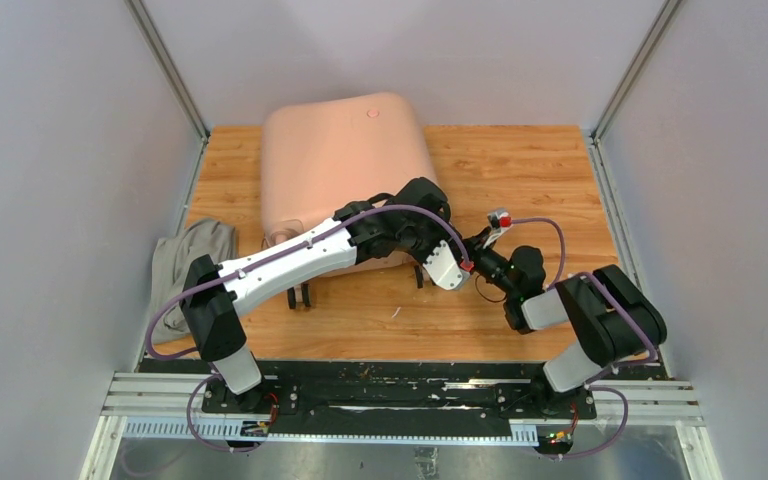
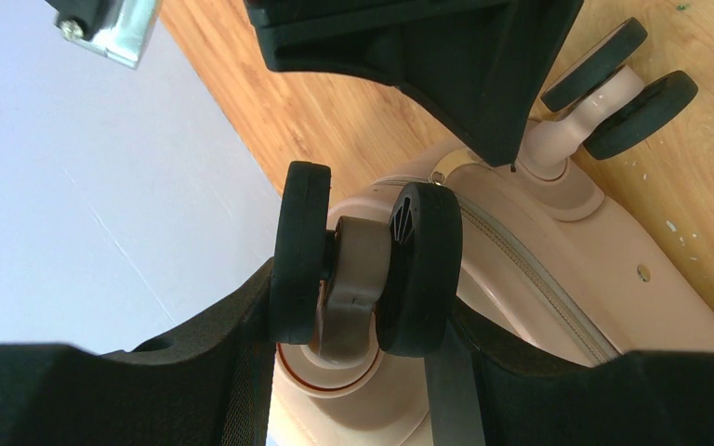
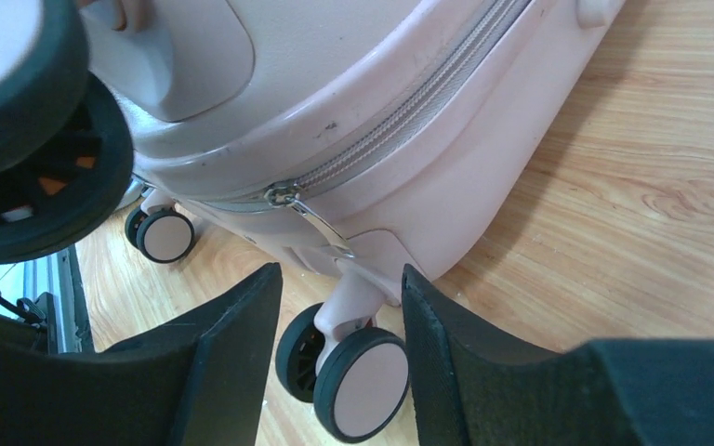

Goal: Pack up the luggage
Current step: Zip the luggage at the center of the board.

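The luggage is a pale pink hard-shell suitcase lying shut on the wooden table, wheels toward me. My left gripper reaches across to its near right corner. In the left wrist view the gripper is shut on a black twin wheel, one finger against each outer side. My right gripper is just right of that corner. Its wrist view shows it open, with a pink-faced wheel loose between its fingers and the metal zipper pull just beyond the tips. The zipper is closed.
A crumpled grey cloth lies at the table's left edge beside the luggage. Pale walls with metal posts close in the left, right and back. Another twin wheel sticks out at the luggage's base. The arm mounting rail runs along the near edge.
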